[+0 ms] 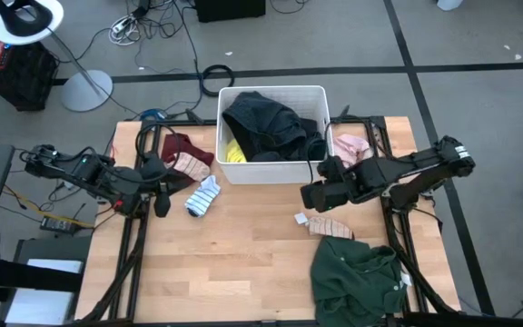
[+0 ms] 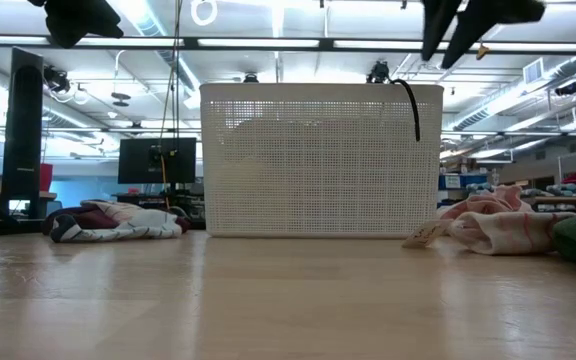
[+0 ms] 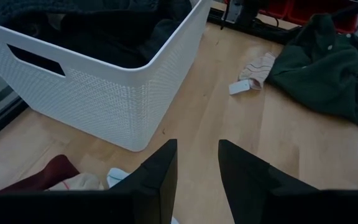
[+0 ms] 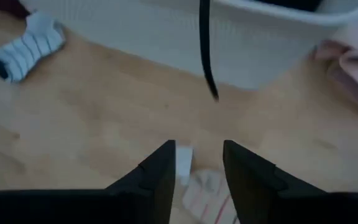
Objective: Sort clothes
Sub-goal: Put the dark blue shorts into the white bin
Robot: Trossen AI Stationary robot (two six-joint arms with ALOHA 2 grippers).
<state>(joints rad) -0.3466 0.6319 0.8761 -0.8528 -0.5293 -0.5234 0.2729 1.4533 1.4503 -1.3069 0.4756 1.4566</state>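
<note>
Right gripper (image 4: 196,171), fingers parted and empty, hovers over the striped sock (image 4: 207,196) beside the bin (image 4: 166,34). Next: lower, clamp sock.

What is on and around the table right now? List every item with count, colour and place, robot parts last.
bin: one, white, back centre of the table.
dark tops: a heap, black, inside the bin.
yellow shirt: one, yellow, in the bin's front left corner, mostly covered.
maroon piece: one, maroon, on the table left of the bin.
pink-striped sock: one, lying on the maroon piece's front edge.
blue-striped sock: one, white and blue, front left of the bin.
pink piece: one, pink, right of the bin.
tagged striped sock: one, pink-striped, under the right gripper.
green top: one, dark green, front right.
left gripper: open, empty, near the blue-striped sock.
right gripper: open, empty, above the tagged striped sock.
</note>
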